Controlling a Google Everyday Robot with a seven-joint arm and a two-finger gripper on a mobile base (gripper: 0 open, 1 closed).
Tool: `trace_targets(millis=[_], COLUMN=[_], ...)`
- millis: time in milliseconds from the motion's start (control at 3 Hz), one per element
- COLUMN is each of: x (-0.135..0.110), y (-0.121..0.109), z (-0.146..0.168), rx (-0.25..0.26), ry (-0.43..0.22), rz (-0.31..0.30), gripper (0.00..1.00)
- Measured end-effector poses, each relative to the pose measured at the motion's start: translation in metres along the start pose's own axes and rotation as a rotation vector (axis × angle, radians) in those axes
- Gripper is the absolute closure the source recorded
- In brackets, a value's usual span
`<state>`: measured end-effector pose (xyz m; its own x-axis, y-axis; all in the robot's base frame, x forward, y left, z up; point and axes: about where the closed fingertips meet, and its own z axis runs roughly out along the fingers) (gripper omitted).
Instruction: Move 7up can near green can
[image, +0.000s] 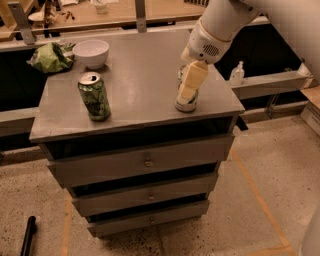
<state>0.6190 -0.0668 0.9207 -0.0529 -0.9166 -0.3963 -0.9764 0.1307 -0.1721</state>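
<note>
The 7up can (187, 103) stands upright near the right front of the grey drawer cabinet's top (140, 85). Only its lower part and a strip of its side show, because my gripper (187, 94) comes down from the upper right and sits right at the can, covering most of it. The green can (94, 96), dark mottled green with a silver top, stands upright near the left front of the top, well apart from the 7up can.
A white bowl (91, 52) and a crumpled green bag (50, 57) sit at the back left of the top. A small bottle (237, 74) stands on a ledge to the right. A black object (27, 235) lies on the floor.
</note>
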Motion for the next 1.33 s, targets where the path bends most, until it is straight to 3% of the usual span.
trace_targets(millis=[1000,1333], x=[-0.003,-0.016], y=[-0.001,-0.004], z=[0.006,0.005], rx=[-0.003,-0.017], ry=[-0.003,-0.035], rz=[-0.003,-0.020], gripper=[0.86,1.00])
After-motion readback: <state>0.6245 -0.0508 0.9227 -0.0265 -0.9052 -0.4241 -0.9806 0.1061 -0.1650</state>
